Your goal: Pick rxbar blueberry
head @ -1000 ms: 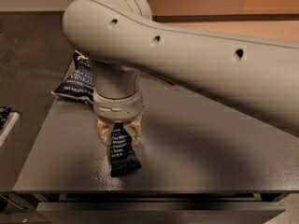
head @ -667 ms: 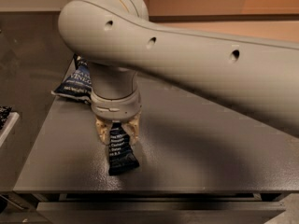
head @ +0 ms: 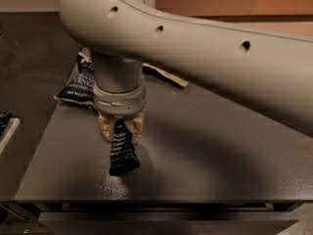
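The rxbar blueberry (head: 122,151) is a small dark navy wrapper with pale lines of text. It is nearly flat near the front left of the dark table (head: 205,165). My gripper (head: 121,130) points straight down from the big grey arm, its pale fingers (head: 105,129) shut on the bar's upper end. The bar's lower end hangs just at the table top; I cannot tell if it touches.
A larger blue "Sea Salt & Vinegar" chip bag (head: 78,84) lies at the table's back left, partly hidden by the wrist. A flat tan package (head: 168,76) lies behind the arm. A dark object on a white tray (head: 5,124) sits off the left edge. The table's front edge is close below the bar.
The arm and gripper have shifted a little left and up, and the bar has moved with them, held between the fingers. The chip bag has not moved.
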Tool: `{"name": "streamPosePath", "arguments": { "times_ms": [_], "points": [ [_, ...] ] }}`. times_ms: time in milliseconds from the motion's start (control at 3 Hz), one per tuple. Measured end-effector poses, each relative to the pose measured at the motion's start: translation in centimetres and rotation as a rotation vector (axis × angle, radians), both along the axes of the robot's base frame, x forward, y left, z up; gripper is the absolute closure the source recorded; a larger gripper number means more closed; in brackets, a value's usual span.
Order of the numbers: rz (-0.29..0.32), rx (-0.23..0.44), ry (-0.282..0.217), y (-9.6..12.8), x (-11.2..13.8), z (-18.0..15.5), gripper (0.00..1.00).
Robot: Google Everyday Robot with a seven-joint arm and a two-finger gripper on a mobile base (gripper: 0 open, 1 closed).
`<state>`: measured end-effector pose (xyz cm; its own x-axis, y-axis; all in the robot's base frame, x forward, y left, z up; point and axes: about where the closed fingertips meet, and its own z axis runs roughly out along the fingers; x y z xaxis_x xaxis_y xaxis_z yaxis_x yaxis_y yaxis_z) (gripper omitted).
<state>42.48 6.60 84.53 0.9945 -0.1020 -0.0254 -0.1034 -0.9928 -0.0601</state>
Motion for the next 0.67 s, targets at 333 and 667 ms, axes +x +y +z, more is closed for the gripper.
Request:
{"name": "streamPosePath", "arguments": {
  "times_ms": [333,667],
  "points": [
    [-0.06,0.028,-0.012,0.1,1.4,1.4,1.0],
    [-0.127,0.063,-0.027,-0.1,3.1,2.9,1.0]
  ]
}}
